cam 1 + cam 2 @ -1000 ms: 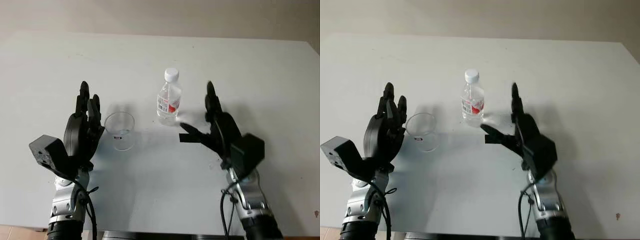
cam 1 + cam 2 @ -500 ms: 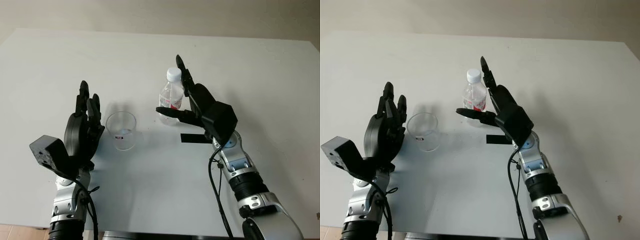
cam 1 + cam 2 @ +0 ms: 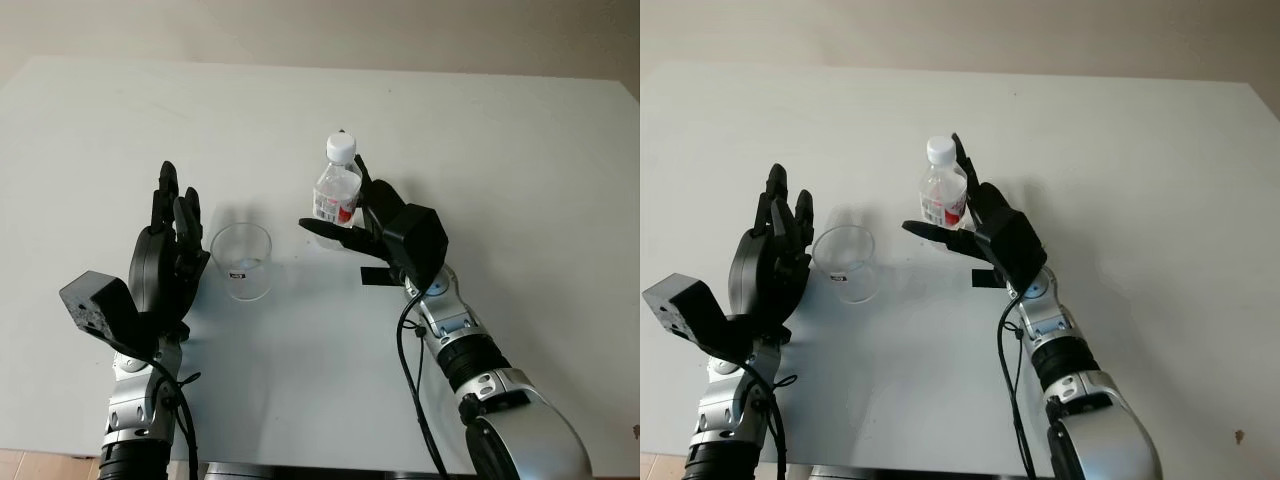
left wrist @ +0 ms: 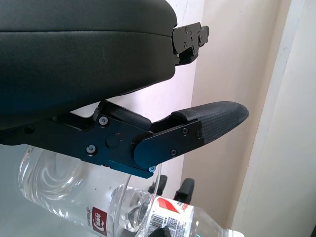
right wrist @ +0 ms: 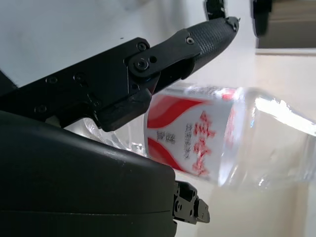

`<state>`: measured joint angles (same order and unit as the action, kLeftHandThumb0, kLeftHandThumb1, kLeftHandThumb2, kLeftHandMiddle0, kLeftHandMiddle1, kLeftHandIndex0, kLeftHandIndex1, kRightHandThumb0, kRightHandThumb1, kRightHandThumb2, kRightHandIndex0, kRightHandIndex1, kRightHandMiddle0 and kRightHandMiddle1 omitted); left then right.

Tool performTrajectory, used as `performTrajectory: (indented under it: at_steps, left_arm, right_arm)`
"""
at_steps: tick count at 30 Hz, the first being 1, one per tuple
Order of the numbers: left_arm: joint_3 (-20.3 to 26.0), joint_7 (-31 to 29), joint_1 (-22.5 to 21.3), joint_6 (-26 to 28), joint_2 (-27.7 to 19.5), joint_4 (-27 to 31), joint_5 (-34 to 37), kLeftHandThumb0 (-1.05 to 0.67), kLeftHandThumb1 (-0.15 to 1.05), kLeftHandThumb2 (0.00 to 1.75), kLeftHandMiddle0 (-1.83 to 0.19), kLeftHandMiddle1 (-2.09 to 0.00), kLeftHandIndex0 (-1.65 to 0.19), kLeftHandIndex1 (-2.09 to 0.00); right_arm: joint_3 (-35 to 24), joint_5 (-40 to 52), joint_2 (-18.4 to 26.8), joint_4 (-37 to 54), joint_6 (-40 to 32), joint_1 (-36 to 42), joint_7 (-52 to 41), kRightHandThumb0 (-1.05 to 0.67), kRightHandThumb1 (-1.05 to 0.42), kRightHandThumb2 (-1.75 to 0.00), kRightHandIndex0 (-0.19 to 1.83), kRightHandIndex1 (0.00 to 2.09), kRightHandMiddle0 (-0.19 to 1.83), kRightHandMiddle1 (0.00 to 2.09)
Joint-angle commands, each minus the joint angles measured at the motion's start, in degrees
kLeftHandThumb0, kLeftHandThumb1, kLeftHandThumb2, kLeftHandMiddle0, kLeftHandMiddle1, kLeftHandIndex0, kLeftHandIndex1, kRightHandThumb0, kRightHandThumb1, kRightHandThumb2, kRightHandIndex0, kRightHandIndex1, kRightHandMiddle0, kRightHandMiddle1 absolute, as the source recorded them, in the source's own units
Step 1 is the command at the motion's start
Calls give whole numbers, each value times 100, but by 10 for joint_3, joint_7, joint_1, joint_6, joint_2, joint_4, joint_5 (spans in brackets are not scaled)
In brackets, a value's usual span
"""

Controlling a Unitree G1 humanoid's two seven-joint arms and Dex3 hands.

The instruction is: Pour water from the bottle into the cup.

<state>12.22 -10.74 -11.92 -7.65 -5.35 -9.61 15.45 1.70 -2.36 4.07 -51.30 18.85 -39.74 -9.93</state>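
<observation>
Right hand point(image 3: 362, 215) is open round the bottle point(image 3: 338, 190), cap on. Left hand point(image 3: 165, 255) is held open by the cup point(image 3: 241, 261). Bottle could be dropped if gripped loosely, w/ water spilt on desk point(image 3: 300, 380).

A pale table point(image 3: 520, 150) carries a clear cup point(image 3: 242, 262) left of its middle, standing upright. The water bottle point(image 3: 338, 190) (white cap, red label) stands near the centre. A small black strip point(image 3: 374, 275) lies flat just nearer the front edge.
</observation>
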Motion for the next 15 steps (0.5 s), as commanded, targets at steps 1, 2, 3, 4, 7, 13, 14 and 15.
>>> performTrajectory:
  at_steps: [1, 2, 3, 4, 7, 13, 14, 15]
  left_arm:
    - [1, -1, 3, -6, -2, 4, 0, -77, 105, 75, 12, -6, 17, -5]
    - [1, -1, 4, -5, -2, 4, 0, -77, 105, 75, 12, -6, 17, -6]
    - [0, -1, 5, -4, -2, 6, -1, -77, 105, 75, 12, -6, 17, -5]
    - [1, 0, 5, -3, -2, 6, -1, -78, 105, 75, 12, -6, 17, -5]
    - [0, 0, 5, -3, -2, 6, -1, -78, 105, 75, 12, -6, 17, -6]
    - [1, 2, 7, -4, 0, 7, -2, -77, 105, 75, 11, -6, 16, -6]
    - [0, 2, 8, -4, 0, 7, -2, -77, 105, 75, 11, -6, 17, -6]
    - [0, 2, 8, -4, -1, 7, -2, -77, 105, 75, 11, -6, 17, -6]
  right_arm:
    - [-11, 15, -9, -14, -4, -16, -10, -88, -91, -5, -19, 0, -19, 0]
    - [-14, 20, -11, -20, -4, -18, -14, -87, -91, -5, -19, 0, -19, 0]
    - [-20, 29, -15, -24, -4, -20, -19, -87, -91, -5, -19, 0, -19, 0]
    - [-25, 37, -19, -27, -2, -21, -21, -83, -90, -5, -19, 0, -19, 0]
    - [-39, 51, -34, -30, 2, -22, -5, -75, -88, -4, -19, 0, -17, 1]
    - [-44, 42, -40, -38, 1, -29, 36, -65, -89, -5, -8, 125, -6, 126]
    - [-41, 37, -39, -40, 6, -30, 41, -68, -89, -5, -11, 160, -8, 162]
    - [-40, 34, -38, -42, 11, -30, 43, -70, -89, -5, -10, 176, -6, 180]
